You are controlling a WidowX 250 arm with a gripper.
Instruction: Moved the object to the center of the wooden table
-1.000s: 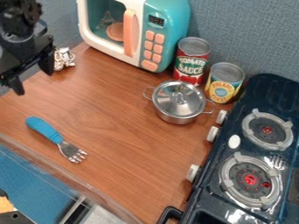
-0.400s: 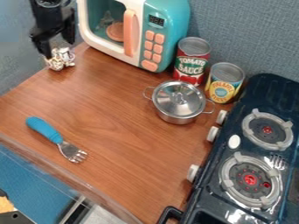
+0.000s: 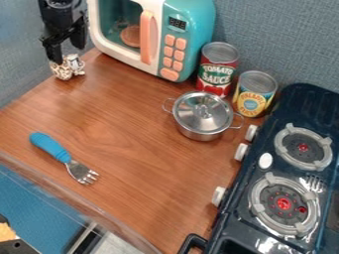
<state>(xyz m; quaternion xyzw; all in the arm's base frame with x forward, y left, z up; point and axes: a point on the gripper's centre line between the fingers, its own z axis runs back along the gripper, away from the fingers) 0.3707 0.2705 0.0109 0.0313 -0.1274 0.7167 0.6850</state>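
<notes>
Two fingers of the black pincer [image 3: 67,53] stand well apart, seemingly clasping nothing, just over the small object [image 3: 65,68]. The step in hand looks like the grasp: sink straight down until both fingers straddle the lumpy body, then squeeze evenly, as the uneven sides could roll or slip out.

The object, directly beneath the pincer, is shiny and irregular: pale gold with dark flecks on its left, more silvery on its right. I cannot tell what it is.

Close behind the pincer rises the blue-grey wall [image 3: 23,67], so a clean lift should precede any sideways travel. Farther off, below and right of the pincer, lies the middle of the wooden table [image 3: 129,136], between the fork [image 3: 54,149] and the lidded pot [image 3: 202,116].
</notes>
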